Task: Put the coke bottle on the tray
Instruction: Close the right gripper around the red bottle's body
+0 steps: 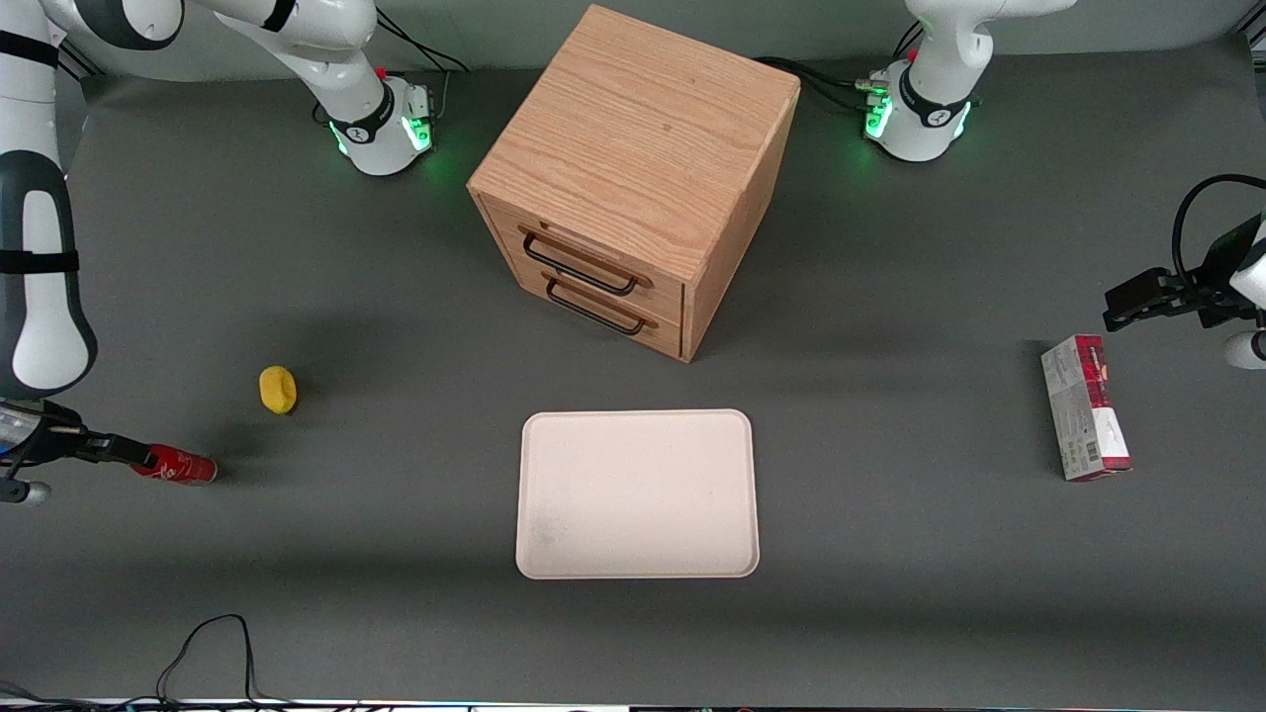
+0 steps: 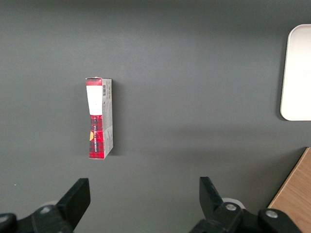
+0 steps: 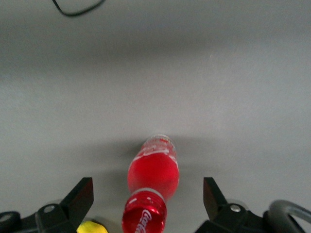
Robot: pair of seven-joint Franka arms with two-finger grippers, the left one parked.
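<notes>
- We note a dark grey tabletop (image 1: 890,554), matte, with a cable near the front edge.
- One tray (image 1: 638,492), nothing in it; one wooden cabinet (image 1: 633,178), two drawers, both shut.
- One coke bottle (image 1: 178,467) standing upright, well off the tray toward the working arm's end.
- One lemon (image 1: 278,389), one carton (image 1: 1085,405).
- Claw (image 3: 148,199) spread, straddling the bottle without touching.

gripper (image 3: 148,194): only the two dark fingertips show in the right wrist view, spread wide either side of the bottle; the body is cut off by the edge.
coke bottle (image 1: 178,466): the cap end is hidden by the gripper in the front view; lettering too small to read there.
lemon (image 3: 92,227): only a yellow sliver shows.
tray (image 2: 297,73): cut by the left wrist picture's edge.
carton (image 1: 1085,406): print too small to read.
</notes>
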